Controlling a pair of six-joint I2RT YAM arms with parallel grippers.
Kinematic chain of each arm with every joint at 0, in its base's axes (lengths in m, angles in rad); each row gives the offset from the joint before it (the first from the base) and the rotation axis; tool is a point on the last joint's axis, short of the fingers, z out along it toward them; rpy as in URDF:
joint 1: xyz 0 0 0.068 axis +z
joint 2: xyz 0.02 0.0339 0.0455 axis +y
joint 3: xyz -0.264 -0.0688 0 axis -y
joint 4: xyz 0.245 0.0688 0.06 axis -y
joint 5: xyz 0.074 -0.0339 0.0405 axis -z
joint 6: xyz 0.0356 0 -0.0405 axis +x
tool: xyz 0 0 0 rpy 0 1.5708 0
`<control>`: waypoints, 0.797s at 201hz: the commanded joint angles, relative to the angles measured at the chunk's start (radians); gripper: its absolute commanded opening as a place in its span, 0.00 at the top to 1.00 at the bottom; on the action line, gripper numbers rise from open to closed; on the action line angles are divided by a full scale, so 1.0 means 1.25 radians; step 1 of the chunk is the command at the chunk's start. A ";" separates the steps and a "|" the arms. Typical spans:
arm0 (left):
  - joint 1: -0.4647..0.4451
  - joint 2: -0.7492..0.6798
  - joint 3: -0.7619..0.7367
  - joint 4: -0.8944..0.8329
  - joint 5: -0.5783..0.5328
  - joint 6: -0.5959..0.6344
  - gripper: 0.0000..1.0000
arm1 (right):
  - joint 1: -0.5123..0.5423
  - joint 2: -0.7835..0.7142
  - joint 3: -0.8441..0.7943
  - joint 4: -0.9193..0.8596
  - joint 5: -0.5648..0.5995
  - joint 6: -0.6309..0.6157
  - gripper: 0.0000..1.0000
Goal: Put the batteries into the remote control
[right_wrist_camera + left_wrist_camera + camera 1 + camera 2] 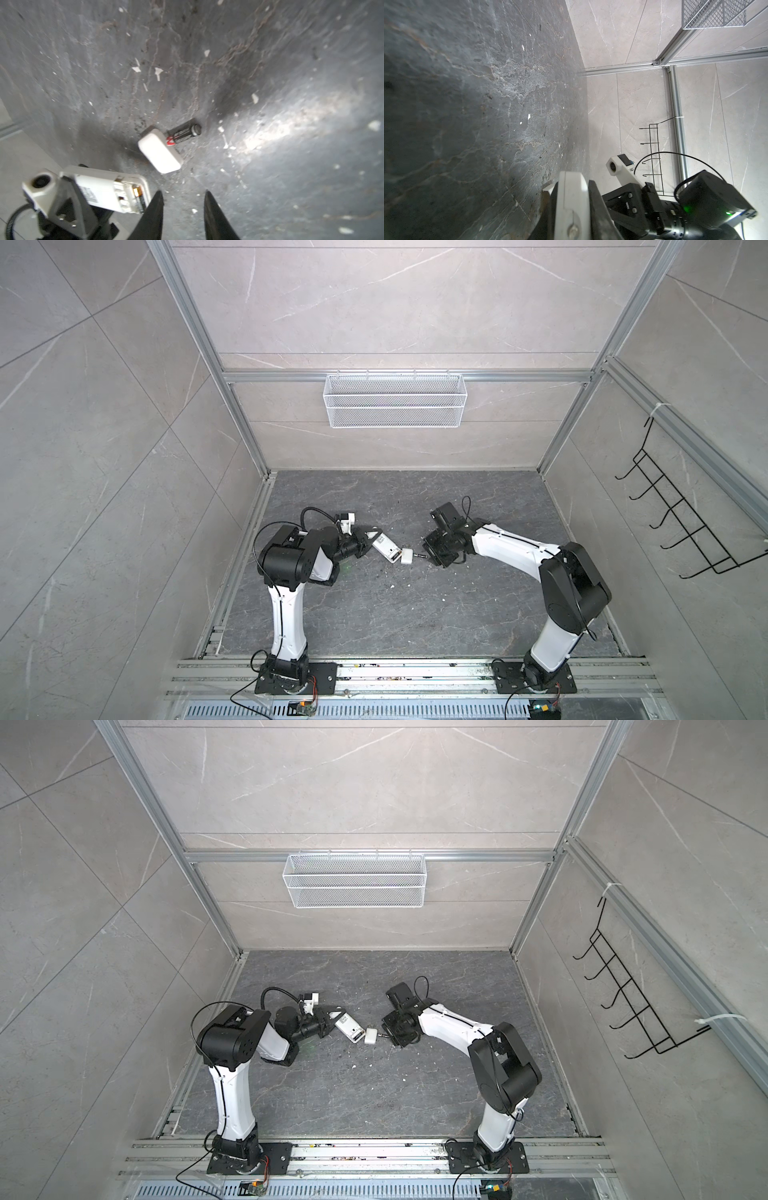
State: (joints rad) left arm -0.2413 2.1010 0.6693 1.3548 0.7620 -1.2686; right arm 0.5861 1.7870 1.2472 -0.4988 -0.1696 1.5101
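Left gripper [374,543] clamps the remote [385,552]. Right gripper [182,194] fingers stand part-open, empty. Loose battery [185,133] is partly hidden behind white cover [161,150].

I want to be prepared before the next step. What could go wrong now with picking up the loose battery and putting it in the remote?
1. The loose battery lies against the white cover; the open right gripper may catch the cover or make the battery roll away.
2. The left gripper holds the remote control at the end away from its open compartment, so pressing there might tilt it.
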 commanded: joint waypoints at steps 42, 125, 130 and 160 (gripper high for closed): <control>0.006 -0.001 0.007 0.049 0.008 -0.001 0.91 | 0.015 0.127 0.135 -0.160 0.028 0.222 0.67; 0.006 -0.002 0.008 0.048 0.010 -0.004 0.91 | 0.004 0.221 0.219 -0.176 0.013 0.214 0.69; 0.006 -0.002 0.008 0.049 0.011 -0.004 0.91 | 0.004 0.230 0.229 -0.186 0.008 0.211 0.69; 0.006 -0.002 0.010 0.049 0.013 -0.004 0.91 | 0.002 0.261 0.248 -0.186 -0.009 0.212 0.70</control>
State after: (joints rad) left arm -0.2394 2.1010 0.6693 1.3548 0.7628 -1.2690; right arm 0.5938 2.0727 1.5330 -0.6922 -0.1646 1.7775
